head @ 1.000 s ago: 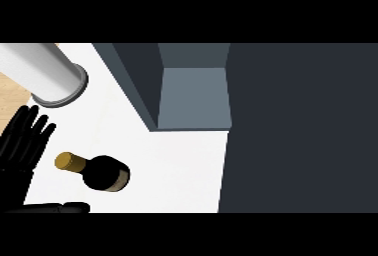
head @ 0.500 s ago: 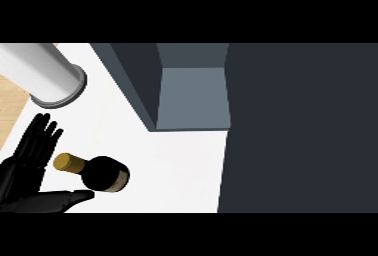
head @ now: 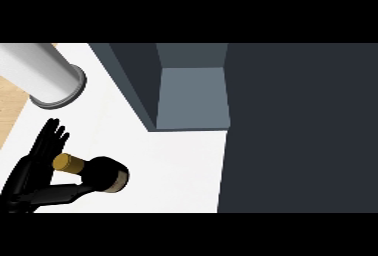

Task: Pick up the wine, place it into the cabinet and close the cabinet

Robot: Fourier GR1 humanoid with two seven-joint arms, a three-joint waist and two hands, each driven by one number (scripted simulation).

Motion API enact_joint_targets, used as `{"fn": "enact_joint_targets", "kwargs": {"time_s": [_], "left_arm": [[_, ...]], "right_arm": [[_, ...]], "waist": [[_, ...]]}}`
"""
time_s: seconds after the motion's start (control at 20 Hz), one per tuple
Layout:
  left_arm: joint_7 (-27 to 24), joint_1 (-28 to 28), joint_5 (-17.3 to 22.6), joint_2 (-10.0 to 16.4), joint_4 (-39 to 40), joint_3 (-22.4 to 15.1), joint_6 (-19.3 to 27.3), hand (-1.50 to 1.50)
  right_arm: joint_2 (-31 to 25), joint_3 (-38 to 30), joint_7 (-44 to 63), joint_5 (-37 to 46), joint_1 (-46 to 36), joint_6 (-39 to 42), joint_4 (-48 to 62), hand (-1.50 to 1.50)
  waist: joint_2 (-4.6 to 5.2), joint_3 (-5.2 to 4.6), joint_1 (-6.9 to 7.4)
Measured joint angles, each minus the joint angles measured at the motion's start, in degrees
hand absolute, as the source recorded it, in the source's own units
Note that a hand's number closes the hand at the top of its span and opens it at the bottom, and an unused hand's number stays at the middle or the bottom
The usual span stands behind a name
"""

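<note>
The wine bottle [head: 107,174] stands on the white counter at the lower left, a dark body under a gold cap [head: 70,162]. My left hand [head: 33,172] comes in from the lower left corner, right against the bottle. Its fingers [head: 50,137] are straight and point up on the cap's left side, and its thumb [head: 66,194] stretches right along the bottle's lower side. Nothing is curled round the bottle. The grey cabinet [head: 140,85] lies at the upper middle, its lighter inside [head: 192,95] showing. My right hand is out of view.
A white cylinder with a grey rim [head: 44,80] stands at the upper left. A large dark panel [head: 303,130] fills the right half. A strip of wooden floor [head: 11,112] marks the counter's left edge.
My left hand has moved right and up to the bottle. Its fingers now stand beside the cap, and the thumb has swung out under the bottle. The bottle has stayed put.
</note>
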Motion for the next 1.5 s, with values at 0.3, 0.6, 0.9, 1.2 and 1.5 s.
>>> {"fn": "enact_joint_targets", "kwargs": {"time_s": [0.3,0.6,0.9,1.2,1.5], "left_arm": [[-4.27,-2.08,-1.30,-0.89,7.47,-0.45,-0.99,-1.50],[-10.03,-2.52,-2.32,-1.34,14.57,-0.53,-2.73,-1.50],[-16.18,-3.49,-4.31,-2.74,22.14,-1.29,-3.19,-1.50],[-19.51,-3.69,-3.32,-4.40,26.24,-0.80,-3.89,-1.50],[-22.87,-4.43,-0.03,-4.91,30.88,1.59,-6.24,-1.50]], "right_arm": [[0.17,0.18,0.42,0.19,-1.16,-0.50,0.20,-1.50],[-0.23,0.01,-0.27,0.18,-0.48,-0.31,0.12,-1.50],[-0.19,-0.22,0.28,0.13,-1.35,-0.73,0.07,-1.50],[0.05,0.15,0.10,0.15,-1.54,-0.67,0.22,-1.50],[-0.69,-1.01,-0.34,-0.01,-0.62,0.01,0.14,-1.50]], "waist": [[0.04,0.01,0.31],[0.03,0.01,0.21],[0.04,0.00,0.09],[0.00,0.02,0.38],[0.00,0.03,0.31]]}}
